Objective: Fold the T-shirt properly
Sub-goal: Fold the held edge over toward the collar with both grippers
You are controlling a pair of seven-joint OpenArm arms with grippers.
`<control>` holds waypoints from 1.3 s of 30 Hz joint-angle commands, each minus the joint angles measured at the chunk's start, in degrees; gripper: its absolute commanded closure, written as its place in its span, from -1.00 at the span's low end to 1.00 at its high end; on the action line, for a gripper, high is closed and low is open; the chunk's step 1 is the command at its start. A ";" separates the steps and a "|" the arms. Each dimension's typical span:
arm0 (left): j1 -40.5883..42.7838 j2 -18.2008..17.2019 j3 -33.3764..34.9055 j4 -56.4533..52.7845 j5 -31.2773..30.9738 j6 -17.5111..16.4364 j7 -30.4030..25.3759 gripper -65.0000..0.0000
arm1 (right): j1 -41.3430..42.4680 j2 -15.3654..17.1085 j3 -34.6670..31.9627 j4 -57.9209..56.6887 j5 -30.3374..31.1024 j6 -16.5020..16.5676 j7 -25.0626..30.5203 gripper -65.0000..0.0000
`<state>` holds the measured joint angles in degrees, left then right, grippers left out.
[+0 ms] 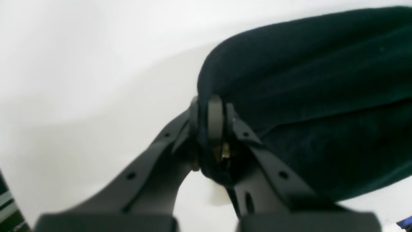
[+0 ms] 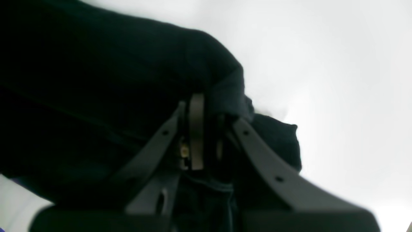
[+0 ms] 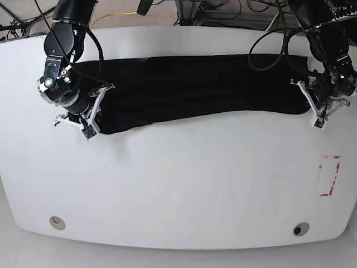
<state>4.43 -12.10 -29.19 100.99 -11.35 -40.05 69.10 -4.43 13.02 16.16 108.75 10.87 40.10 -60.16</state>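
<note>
The black T-shirt point(image 3: 195, 86) lies stretched in a long band across the far half of the white table point(image 3: 178, 184). My left gripper point(image 3: 305, 94) is at the band's right end in the base view, shut on a fold of the cloth point(image 1: 289, 80); the pinch shows in the left wrist view point(image 1: 210, 111). My right gripper point(image 3: 100, 103) is at the band's left end, shut on bunched cloth point(image 2: 112, 80); the pinch shows in the right wrist view point(image 2: 209, 116). The printed patch and lettering do not show in the base view.
A red rectangle outline point(image 3: 329, 176) is marked on the table near the right edge. Two round holes point(image 3: 56, 222) point(image 3: 300, 229) sit near the front edge. Cables point(image 3: 245, 11) and equipment lie beyond the far edge.
</note>
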 commanded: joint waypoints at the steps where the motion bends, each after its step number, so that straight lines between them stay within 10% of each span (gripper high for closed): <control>1: 0.80 -0.96 -0.22 3.05 0.23 0.05 -0.40 1.00 | -0.28 0.83 0.41 1.54 0.25 -0.10 0.60 1.00; 14: 5.73 -1.40 1.45 3.58 0.50 0.05 -0.49 0.96 | -3.44 -1.19 8.41 -2.33 3.68 -0.10 0.69 0.99; 21: 6.87 -2.45 3.39 3.58 0.59 0.05 -0.49 -0.06 | -5.29 -1.19 9.46 -3.03 6.05 -0.10 0.69 0.00; 25: 6.87 -2.54 3.39 3.76 0.59 0.05 -0.49 -0.09 | -5.90 -1.19 10.69 -2.95 8.16 -0.10 0.69 -0.61; 34: 5.46 -3.15 3.39 7.19 -0.03 0.05 -0.40 -0.09 | -4.94 -2.42 19.75 -2.60 20.47 -0.10 0.69 -0.68; 39: 4.23 -3.07 3.21 10.44 -10.23 0.05 -0.40 -0.09 | -4.50 -2.42 20.45 -2.68 26.01 -0.10 0.60 -0.68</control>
<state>9.30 -14.48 -25.76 110.17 -17.85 -39.97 69.38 -9.37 10.00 36.67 105.03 34.26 39.90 -60.62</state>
